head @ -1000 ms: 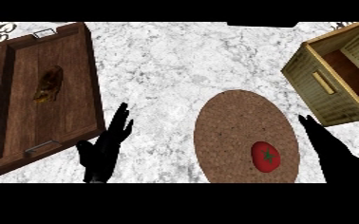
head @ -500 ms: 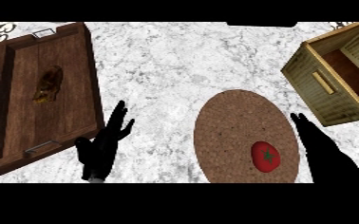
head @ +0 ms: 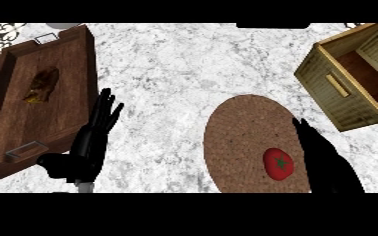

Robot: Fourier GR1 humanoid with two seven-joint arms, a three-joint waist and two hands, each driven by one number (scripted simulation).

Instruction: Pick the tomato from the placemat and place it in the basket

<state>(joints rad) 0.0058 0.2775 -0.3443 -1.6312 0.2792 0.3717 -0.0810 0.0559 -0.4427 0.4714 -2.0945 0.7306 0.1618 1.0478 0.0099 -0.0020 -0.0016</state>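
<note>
Head view, single angle, looking steeply down on the desk.

Tomato lies on the placemat, toward its near right part, stem mark up, not yet lifted. Right hand stands just beside it on the right, fingers straight and extended, gripping nothing; whether it touches the fruit cannot be told. Judgement: the hand is set alongside so that it can close round the tomato from the side, this being the approach stage with the grasp not made.

Basket sits at the right edge, beyond the placemat and apart from it, its open top turned upward; part of it runs out of view. Judgement: the placing leaves a short carry up and to the right, and the near wall must be cleared on the way in.

Left hand shows at lower left, open, fingers up, pushing the tray aside and holding nothing. A brown item lies in the tray; what it is cannot be told.

Surface: desk is white and grey marble, flat, bare between tray and placemat. Placemat is round, brown and woven. Nothing of the room beyond the desk can be made out.
</note>
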